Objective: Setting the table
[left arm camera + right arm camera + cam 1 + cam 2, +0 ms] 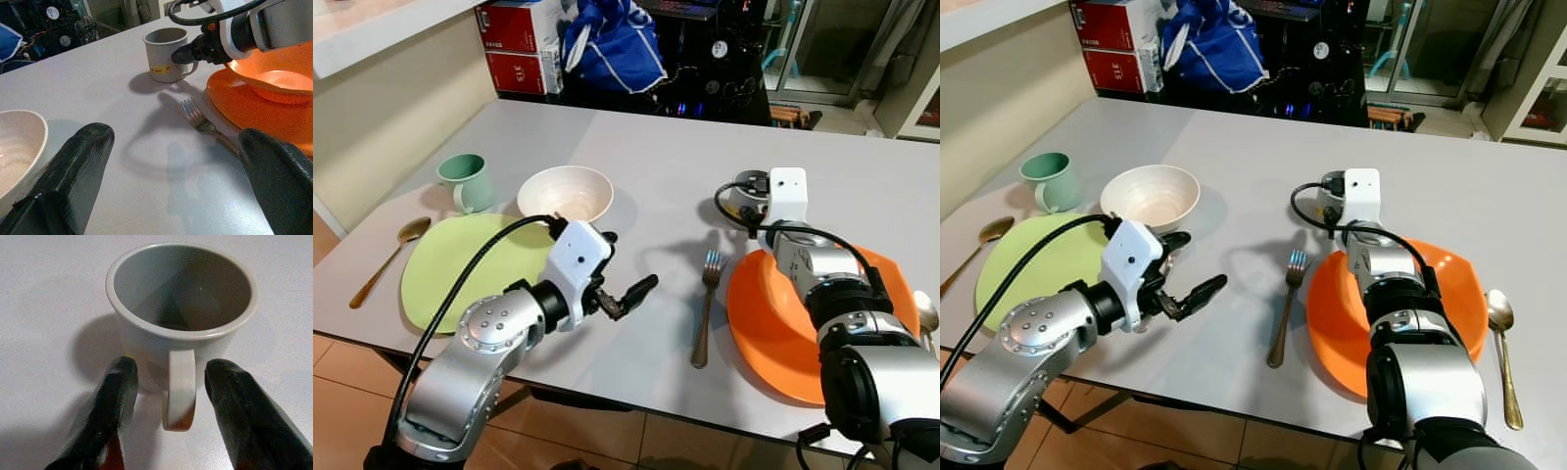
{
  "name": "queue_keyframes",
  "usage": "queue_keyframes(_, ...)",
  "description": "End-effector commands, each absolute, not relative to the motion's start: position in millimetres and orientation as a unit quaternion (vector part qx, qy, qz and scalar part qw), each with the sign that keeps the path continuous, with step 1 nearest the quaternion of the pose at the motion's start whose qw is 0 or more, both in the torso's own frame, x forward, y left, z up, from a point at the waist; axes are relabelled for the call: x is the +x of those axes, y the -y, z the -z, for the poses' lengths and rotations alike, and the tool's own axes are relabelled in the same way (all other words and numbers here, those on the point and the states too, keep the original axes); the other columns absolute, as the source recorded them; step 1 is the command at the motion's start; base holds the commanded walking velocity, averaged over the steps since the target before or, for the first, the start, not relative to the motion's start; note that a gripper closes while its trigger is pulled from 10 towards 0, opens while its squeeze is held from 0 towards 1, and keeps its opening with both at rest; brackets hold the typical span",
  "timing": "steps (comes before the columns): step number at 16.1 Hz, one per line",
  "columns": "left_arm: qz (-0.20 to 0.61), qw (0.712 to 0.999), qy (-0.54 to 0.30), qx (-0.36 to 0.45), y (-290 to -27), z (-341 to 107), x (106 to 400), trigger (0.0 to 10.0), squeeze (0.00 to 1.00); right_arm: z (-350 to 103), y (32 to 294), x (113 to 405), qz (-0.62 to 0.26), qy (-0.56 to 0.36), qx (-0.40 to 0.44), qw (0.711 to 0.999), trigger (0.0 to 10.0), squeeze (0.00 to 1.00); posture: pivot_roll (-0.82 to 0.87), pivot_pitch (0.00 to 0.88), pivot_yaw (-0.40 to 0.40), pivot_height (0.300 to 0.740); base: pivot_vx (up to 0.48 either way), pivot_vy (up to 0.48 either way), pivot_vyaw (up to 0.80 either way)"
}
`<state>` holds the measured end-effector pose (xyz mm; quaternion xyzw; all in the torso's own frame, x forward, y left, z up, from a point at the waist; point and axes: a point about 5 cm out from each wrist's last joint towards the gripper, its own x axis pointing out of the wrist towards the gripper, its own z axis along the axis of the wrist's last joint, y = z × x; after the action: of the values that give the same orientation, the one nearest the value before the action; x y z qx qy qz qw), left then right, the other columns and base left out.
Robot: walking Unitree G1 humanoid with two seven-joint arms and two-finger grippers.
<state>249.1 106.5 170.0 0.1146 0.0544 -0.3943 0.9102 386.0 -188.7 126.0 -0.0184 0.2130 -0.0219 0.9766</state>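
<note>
A grey-white mug (181, 289) stands on the table behind the orange plate (764, 313). My right gripper (171, 369) is open, one finger on each side of the mug's handle (180, 387), not touching it. An orange bowl (274, 81) rests on the orange plate under my right arm. A fork (707, 299) lies just left of that plate and a silver spoon (1500, 323) on its right. My left gripper (625, 294) hangs open and empty over bare table between the green plate (450, 264) and the fork.
A white bowl (565, 193) and a green mug (467, 181) stand behind the green plate, with a gold spoon (386, 257) to its left. Red boxes (519, 44) and a blue bag (612, 49) sit beyond the table's far edge. A wall runs along the left.
</note>
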Motion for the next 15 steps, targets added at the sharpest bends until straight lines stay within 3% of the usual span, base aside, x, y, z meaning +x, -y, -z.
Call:
queue_keyframes(1,0.405,0.905,-0.046,0.12,-104,-174,250,10.0,0.0,-135,186,390,0.017,-0.204,-0.003,0.979,10.0,1.0,0.0,0.0,0.036,0.74,0.0,0.0,0.0)
queue_keyframes(4,0.405,0.905,-0.045,0.121,-104,-174,252,10.0,0.0,-141,187,391,0.023,-0.2,-0.005,0.979,10.0,1.0,-0.01,0.0,0.035,0.74,0.0,0.0,0.0)
queue_keyframes(5,0.405,0.905,-0.044,0.121,-104,-174,252,10.0,0.0,-143,187,391,0.026,-0.197,-0.005,0.98,10.0,0.06,-0.01,0.0,0.035,0.74,0.0,0.0,0.0)
queue_keyframes(6,0.405,0.905,-0.044,0.122,-104,-174,253,10.0,0.0,-145,188,392,0.029,-0.195,-0.004,0.98,10.0,0.0,-0.01,0.0,0.036,0.74,0.0,0.0,0.0)
queue_keyframes(11,0.4,0.907,-0.035,0.127,-104,-176,256,10.0,0.0,-172,189,389,0.044,-0.15,0.017,0.988,10.0,0.0,-0.01,0.0,0.027,0.74,0.0,0.0,0.0)
queue_keyframes(15,0.376,0.921,0.004,0.105,-106,-194,262,10.0,0.0,-218,179,360,0.006,-0.057,0.034,0.998,10.0,0.0,-0.01,0.0,0.02,0.74,0.0,0.0,0.0)
